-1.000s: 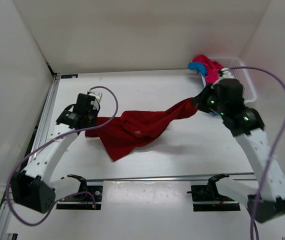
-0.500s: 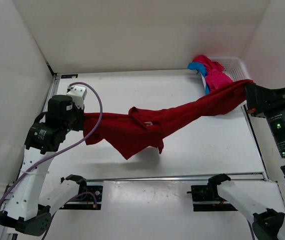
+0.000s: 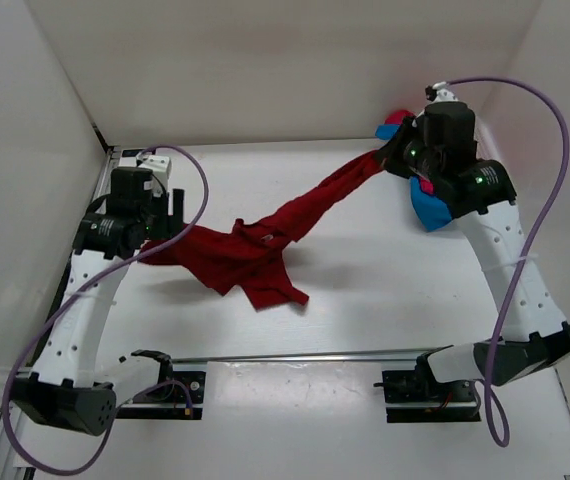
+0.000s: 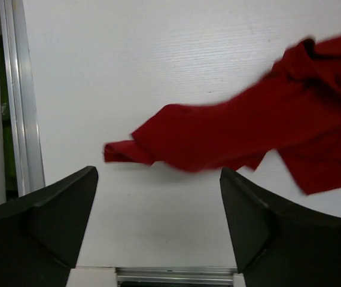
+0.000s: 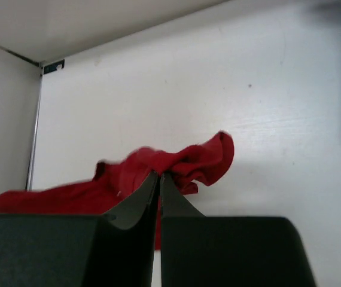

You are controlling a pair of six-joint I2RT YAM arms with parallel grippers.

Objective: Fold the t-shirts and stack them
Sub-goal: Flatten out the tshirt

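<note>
At nine o'clock, the left gripper (image 4: 157, 179) is shown spread open, off the dark red shirt (image 4: 230, 134), by its wrist view alone; the shirt's one-o'clock end is clamped by the right gripper (image 5: 160, 178).

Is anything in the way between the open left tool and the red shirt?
No. Only bare table lies between the left tool and the near end of the dark red shirt. Nothing visible blocks it.

My right arm (image 3: 505, 250) hides most of the pink t-shirt (image 3: 396, 117) at the worktop's (image 3: 365, 290) far right corner. The dark red t-shirt (image 4: 248, 128) runs off my left wrist view's right edge.
</note>
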